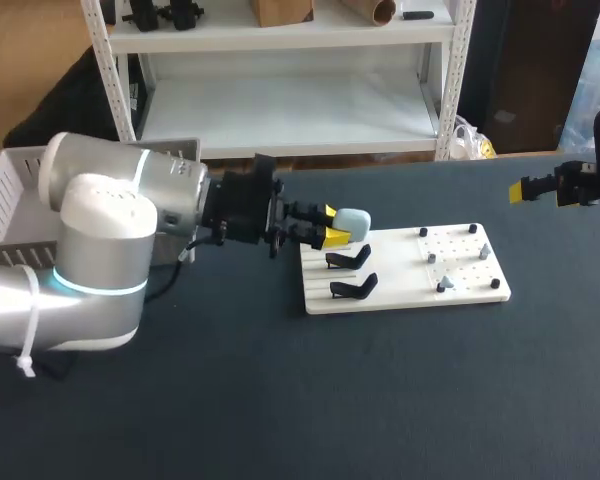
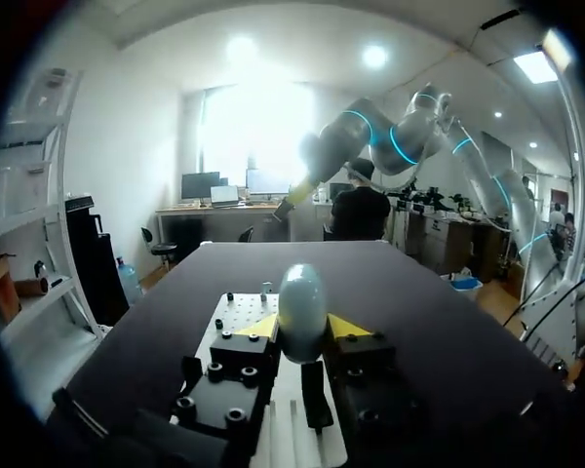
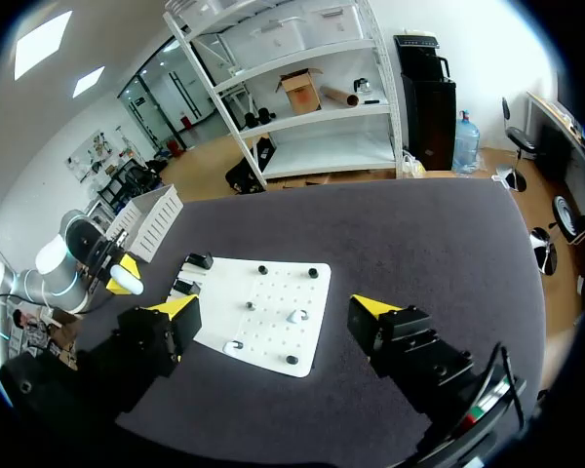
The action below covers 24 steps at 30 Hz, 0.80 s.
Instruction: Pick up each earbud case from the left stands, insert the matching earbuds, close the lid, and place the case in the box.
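My left gripper (image 1: 332,228) is shut on a pale blue earbud case (image 1: 353,222), held above the far left corner of the white board (image 1: 400,292). In the left wrist view the case (image 2: 300,310) stands upright between the yellow tips of the left gripper (image 2: 303,328). Two black stands (image 1: 349,259) (image 1: 354,288) on the board's left part are empty. Small earbuds (image 1: 445,285) lie on the board's pegged right part. My right gripper (image 1: 538,188) hangs open and empty off the board's far right; the right wrist view looks down on the board (image 3: 273,283) and earbuds (image 3: 295,316).
A white slatted box (image 1: 10,200) stands at the table's far left, behind my left arm. Small black pegs (image 1: 472,229) stick up at the board's corners. Dark tabletop (image 1: 380,400) surrounds the board.
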Available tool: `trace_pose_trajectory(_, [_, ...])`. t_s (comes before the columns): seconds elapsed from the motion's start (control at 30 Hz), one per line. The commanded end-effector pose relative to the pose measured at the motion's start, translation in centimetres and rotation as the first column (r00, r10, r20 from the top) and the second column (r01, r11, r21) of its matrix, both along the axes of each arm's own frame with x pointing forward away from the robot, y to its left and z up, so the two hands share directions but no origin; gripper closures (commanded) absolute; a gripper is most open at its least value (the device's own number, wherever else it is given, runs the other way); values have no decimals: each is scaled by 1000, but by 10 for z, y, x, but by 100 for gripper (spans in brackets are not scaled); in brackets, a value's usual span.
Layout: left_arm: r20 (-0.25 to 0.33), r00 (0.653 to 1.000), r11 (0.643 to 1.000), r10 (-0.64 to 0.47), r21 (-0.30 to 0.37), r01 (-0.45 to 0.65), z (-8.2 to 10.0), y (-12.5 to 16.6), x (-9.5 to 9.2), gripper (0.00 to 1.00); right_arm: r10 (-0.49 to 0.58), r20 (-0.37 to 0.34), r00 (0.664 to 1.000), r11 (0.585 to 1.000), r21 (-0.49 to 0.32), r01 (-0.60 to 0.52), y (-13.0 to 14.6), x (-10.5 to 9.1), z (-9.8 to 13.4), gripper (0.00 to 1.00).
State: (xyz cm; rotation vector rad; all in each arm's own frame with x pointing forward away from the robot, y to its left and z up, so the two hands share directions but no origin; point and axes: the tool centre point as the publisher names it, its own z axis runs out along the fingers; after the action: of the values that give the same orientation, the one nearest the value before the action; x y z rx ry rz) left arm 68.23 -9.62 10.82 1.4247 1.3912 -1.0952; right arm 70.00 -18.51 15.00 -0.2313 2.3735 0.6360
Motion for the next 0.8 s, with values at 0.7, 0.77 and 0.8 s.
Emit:
trace_pose_trajectory(0.7, [14, 999, 999, 46, -7, -46, 0, 1, -6, 100, 0, 0, 1000, 1000, 0, 0, 0, 0, 0, 0])
trace_pose_trajectory(0.77, [14, 999, 999, 46, -7, -46, 0, 1, -6, 100, 0, 0, 1000, 1000, 0, 0, 0, 0, 0, 0])
trace_pose_trajectory(0.8, [30, 999, 999, 45, -19, -44, 3, -1, -9, 100, 0, 0, 1000, 1000, 0, 0, 0, 0, 0, 0])
